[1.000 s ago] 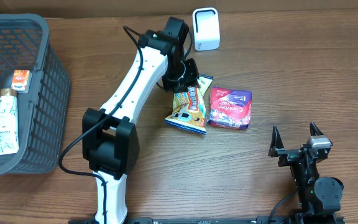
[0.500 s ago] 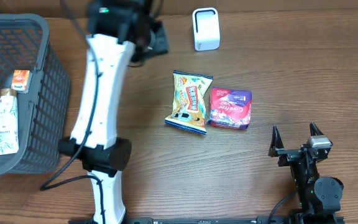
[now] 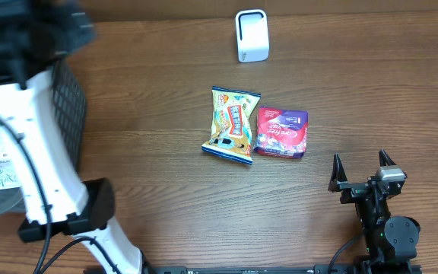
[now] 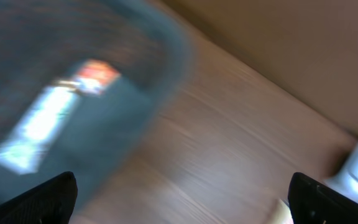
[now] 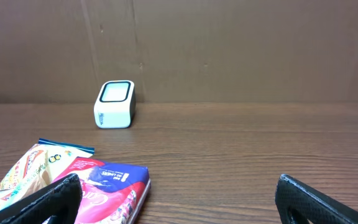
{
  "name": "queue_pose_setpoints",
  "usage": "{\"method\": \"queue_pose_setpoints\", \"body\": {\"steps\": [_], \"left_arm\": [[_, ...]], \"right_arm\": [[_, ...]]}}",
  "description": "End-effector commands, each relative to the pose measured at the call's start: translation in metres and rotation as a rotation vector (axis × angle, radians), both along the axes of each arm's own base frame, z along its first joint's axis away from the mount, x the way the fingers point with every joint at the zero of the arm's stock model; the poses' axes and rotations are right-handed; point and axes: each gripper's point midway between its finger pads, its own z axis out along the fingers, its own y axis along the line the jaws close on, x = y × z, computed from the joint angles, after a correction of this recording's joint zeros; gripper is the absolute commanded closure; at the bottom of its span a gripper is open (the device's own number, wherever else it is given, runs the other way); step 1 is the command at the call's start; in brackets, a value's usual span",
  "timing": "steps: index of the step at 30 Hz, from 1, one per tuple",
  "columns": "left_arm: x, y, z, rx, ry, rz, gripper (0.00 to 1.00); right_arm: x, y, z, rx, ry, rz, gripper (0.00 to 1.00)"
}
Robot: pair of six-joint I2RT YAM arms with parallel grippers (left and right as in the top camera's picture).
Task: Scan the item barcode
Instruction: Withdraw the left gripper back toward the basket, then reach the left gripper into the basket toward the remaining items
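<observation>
A yellow snack bag [image 3: 233,125] lies flat mid-table, and a red and purple pack [image 3: 281,132] touches its right side. The white scanner [image 3: 252,35] stands at the table's far edge. Blurred by motion, my left arm [image 3: 29,129] reaches over the basket at the far left. In the left wrist view my left gripper [image 4: 182,199] is open and empty above the basket's rim [image 4: 160,43]. At the front right, my right gripper [image 3: 363,169] rests open and empty. Its wrist view shows the pack [image 5: 107,186], the bag [image 5: 36,165] and the scanner [image 5: 114,104].
The grey mesh basket [image 3: 71,106] stands at the left edge, partly covered by the left arm. A white and green pouch [image 3: 6,171] lies inside it, seen blurred in the left wrist view with an orange-topped packet [image 4: 98,73]. A brown wall backs the table.
The left gripper opened and let go of the snack bag. The left arm then swung from the bag far to the left, over the basket. Bag, pack and right arm stayed put.
</observation>
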Motion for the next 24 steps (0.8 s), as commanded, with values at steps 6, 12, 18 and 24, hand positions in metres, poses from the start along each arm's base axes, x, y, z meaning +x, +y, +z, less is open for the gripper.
{"method": "queue_pose_setpoints", "body": {"steps": [6,12,18,24], "left_arm": [[-0.046,0.126,0.0,0.153,0.05,0.374,0.0],[-0.04,0.166,-0.041,0.123,0.148,0.444,0.0],[-0.018,0.18,-0.097,0.068,0.262,0.428,0.0],[-0.004,0.186,-0.154,0.029,0.415,0.353,0.02]], "right_arm": [[0.0,0.001,-0.001,-0.001,-0.007,0.002,0.0],[0.0,0.001,-0.001,-0.001,-0.007,0.002,0.0],[0.0,0.001,-0.001,-0.001,-0.007,0.002,0.0],[0.0,0.001,-0.001,-0.001,-0.007,0.002,0.0]]}}
